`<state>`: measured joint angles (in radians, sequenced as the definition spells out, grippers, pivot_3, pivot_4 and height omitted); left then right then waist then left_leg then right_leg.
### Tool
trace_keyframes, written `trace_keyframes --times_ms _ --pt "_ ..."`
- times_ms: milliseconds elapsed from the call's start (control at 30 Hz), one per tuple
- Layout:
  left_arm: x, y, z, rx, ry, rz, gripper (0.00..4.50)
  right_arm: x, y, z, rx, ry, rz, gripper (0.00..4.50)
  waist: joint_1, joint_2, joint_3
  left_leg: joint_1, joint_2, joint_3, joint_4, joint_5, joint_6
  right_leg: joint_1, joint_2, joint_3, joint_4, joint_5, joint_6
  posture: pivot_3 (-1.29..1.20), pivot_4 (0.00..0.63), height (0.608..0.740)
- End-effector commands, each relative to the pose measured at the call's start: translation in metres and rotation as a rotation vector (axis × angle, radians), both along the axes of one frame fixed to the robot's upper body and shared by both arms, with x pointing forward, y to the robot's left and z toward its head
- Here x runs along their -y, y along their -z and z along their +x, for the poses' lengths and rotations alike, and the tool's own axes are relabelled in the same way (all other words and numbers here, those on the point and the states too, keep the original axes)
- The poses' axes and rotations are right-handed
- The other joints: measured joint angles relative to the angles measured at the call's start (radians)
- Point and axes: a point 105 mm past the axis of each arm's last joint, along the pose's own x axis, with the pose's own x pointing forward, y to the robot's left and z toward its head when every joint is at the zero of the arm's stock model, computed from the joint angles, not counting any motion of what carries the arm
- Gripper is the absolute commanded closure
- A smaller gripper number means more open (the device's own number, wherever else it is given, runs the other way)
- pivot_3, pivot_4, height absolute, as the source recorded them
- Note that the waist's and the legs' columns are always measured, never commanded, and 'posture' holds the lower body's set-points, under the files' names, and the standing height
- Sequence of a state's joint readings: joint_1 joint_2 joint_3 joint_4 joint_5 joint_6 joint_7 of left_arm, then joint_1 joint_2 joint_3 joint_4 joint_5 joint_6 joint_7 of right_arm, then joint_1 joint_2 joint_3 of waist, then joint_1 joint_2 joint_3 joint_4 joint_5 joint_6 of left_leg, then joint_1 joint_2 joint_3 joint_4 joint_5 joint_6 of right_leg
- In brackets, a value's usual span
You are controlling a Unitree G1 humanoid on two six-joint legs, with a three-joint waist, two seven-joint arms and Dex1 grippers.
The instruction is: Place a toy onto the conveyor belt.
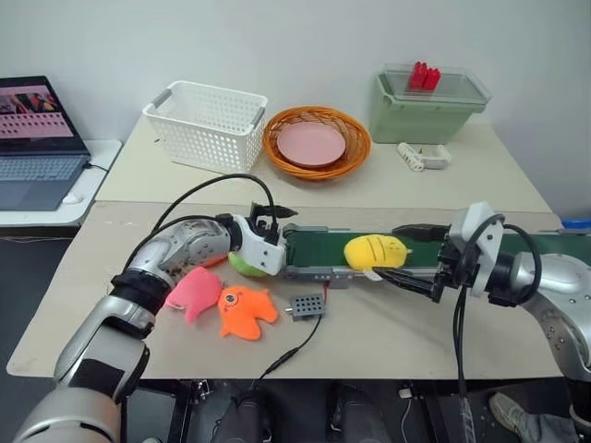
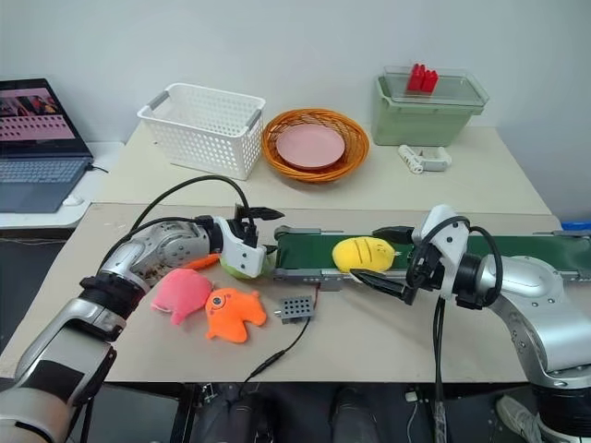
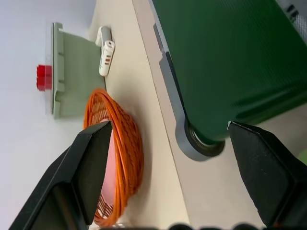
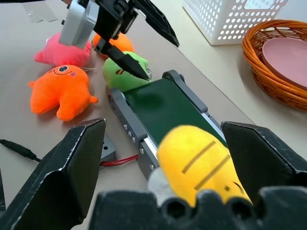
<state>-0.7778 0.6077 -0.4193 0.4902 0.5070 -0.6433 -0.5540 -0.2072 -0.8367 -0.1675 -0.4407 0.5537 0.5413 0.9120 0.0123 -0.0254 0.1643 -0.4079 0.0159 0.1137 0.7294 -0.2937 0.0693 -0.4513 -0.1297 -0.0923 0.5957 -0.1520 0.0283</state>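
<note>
Even, soft indoor light fills the scene, bright without harsh glare. The far wall reads a flat pale grey-blue. Shadows are faint and short: a soft one sits under the white basket and beneath the orange plush on the beige table. The laptop screen glows at far left. In the right wrist view the yellow toy close to the lens is soft, out of focus, and the black fingers look blurred at their edges. Head views stay sharp, with mild bending toward the corners.

Yellow toy (dark stripes) on dark green conveyor belt; orange plush, pink plush.
</note>
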Motion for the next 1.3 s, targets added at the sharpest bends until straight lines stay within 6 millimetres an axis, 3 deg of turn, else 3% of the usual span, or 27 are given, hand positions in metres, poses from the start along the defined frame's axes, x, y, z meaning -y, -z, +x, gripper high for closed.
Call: trace_keyframes --times_ms 33,100,267,367,500,633,833,1133,1200,1300 --pt "-0.013 -0.038 0.003 -0.096 -0.128 -0.329 0.38 -0.004 -0.011 0.002 0.057 -0.016 0.002 0.0 0.0 0.0 0.0 0.0 0.0 0.0 0.0 0.0 0.0 0.0 0.0 0.0 0.0 0.0 0.0 0.0 0.15 0.74" --pt "-0.03 -0.048 0.007 -0.175 -0.256 -0.537 0.38 -0.006 -0.011 0.003 0.061 -0.014 0.006 0.0 0.0 0.0 0.0 0.0 0.0 0.0 0.001 0.0 -0.001 0.0 0.0 0.0 0.001 0.0 0.0 0.0 0.15 0.74" --pt "-0.094 -0.059 0.011 -0.257 -0.643 -1.027 0.38 -0.003 -0.009 0.015 0.096 0.068 0.008 0.0 -0.001 0.0 0.0 0.0 0.0 -0.001 0.001 0.001 -0.002 0.001 0.0 0.0 0.001 0.0 0.001 0.0 0.15 0.74" --pt "-0.144 -0.057 -0.006 -0.262 -0.872 -1.324 0.38 -0.006 -0.015 0.02 0.116 0.104 0.044 0.0 -0.007 0.0 0.0 0.002 0.0 0.0 0.001 0.002 -0.002 0.002 0.0 0.002 0.002 0.0 0.002 0.0 0.15 0.74" --pt "-0.184 -0.032 -0.047 -0.282 -1.067 -1.48 0.38 -0.028 -0.012 0.017 0.096 0.077 0.114 0.0 -0.014 0.0 0.0 0.004 0.0 -0.002 0.0 0.002 -0.004 0.004 0.002 0.002 0.001 0.0 0.002 0.0 0.15 0.74" --pt "-0.189 -0.016 -0.071 -0.33 -1.105 -1.563 0.38 -0.035 0.003 0.026 0.077 0.156 0.169 0.0 -0.005 0.0 0.0 0.006 0.001 -0.003 -0.001 0.002 -0.004 0.007 0.002 0.002 0.0 0.0 0.001 0.0 0.15 0.74" --pt "-0.203 -0.008 -0.08 -0.276 -1.155 -1.637 0.38 -0.015 0.015 0.052 0.102 0.383 0.222 0.0 0.01 0.001 -0.001 0.009 -0.001 -0.003 0.0 0.002 -0.005 0.011 0.0 0.001 -0.001 0.0 0.0 0.0 0.15 0.74" --pt "-0.225 0.003 -0.08 -0.211 -1.155 -1.665 0.38 0.066 0.031 0.074 0.206 0.81 0.219 0.0 -0.002 0.001 -0.001 0.009 -0.001 -0.002 -0.002 0.003 -0.006 0.009 0.002 0.001 0.0 -0.002 -0.002 0.0 0.15 0.74" --pt "-0.23 0.004 -0.079 -0.199 -1.16 -1.663 0.38 0.076 0.033 0.073 0.216 0.851 0.233 0.0 -0.003 0.001 -0.001 0.009 -0.001 -0.002 -0.002 0.003 -0.006 0.009 0.002 0.001 0.0 -0.002 -0.002 0.0 0.15 0.74" --pt "-0.233 0.006 -0.077 -0.199 -1.153 -1.664 0.38 0.075 0.037 0.072 0.21 0.843 0.225 0.0 -0.006 0.001 -0.001 0.009 0.0 -0.002 -0.003 0.003 -0.006 0.01 0.002 0.001 -0.001 -0.002 -0.002 0.0 0.15 0.74"
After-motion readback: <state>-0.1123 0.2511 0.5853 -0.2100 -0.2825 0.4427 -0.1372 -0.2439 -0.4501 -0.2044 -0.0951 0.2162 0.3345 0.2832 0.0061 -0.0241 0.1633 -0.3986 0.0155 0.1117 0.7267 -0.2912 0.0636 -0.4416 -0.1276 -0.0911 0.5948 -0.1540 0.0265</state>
